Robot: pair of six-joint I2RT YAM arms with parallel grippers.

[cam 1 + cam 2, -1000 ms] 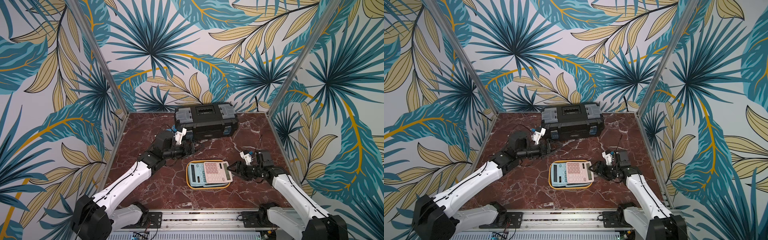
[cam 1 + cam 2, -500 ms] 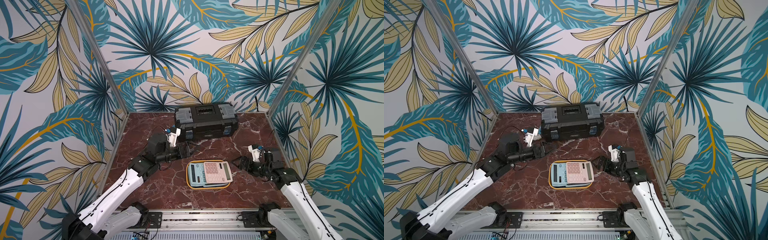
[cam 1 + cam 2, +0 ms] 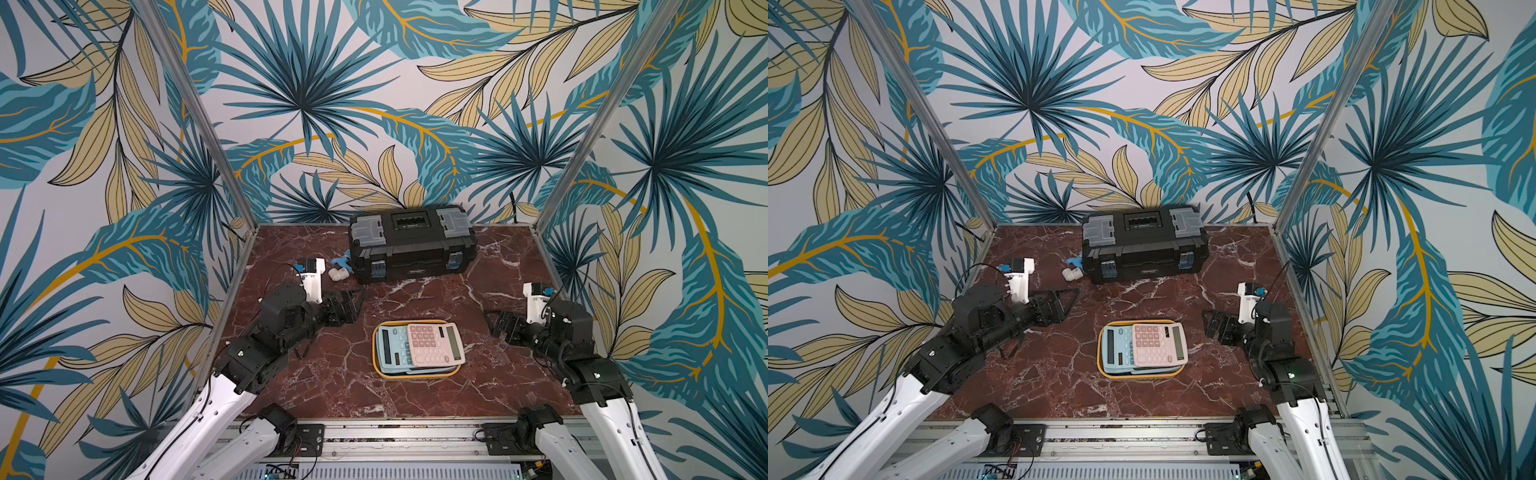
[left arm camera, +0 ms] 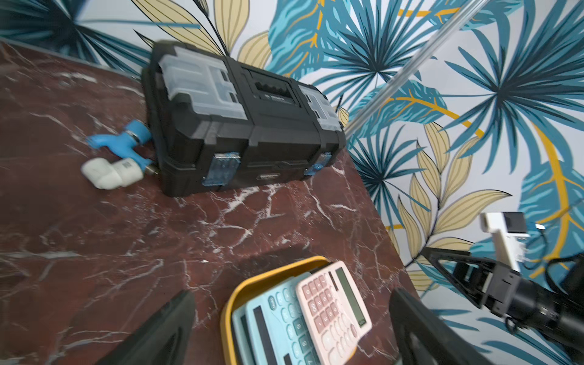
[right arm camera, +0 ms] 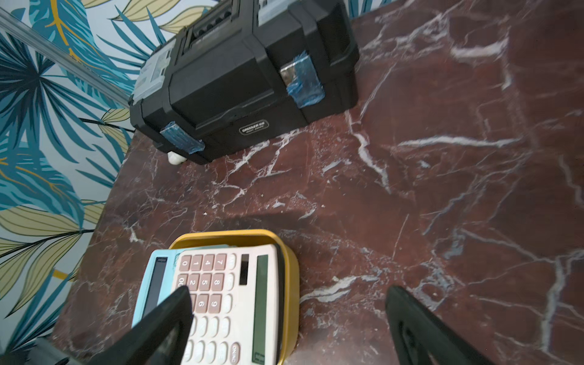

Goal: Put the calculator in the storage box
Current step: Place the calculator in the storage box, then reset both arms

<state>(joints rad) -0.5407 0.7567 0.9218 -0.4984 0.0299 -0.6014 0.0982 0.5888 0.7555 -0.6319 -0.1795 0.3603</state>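
My arms reach low over the worktop (image 3: 332, 374), left pincer (image 3: 355, 306) and right pincer (image 3: 494, 326) both spread, empty, pointing inward. Beyond them stands the black toolbox (image 3: 411, 245), with bare marble before it. Between the pincers, the storage box (image 4: 227, 319) holds the pink calculator (image 3: 434, 345) atop a blue calculator (image 3: 392, 349). Pipe fittings (image 4: 110, 177) lie past my left pincer, beside the toolbox.
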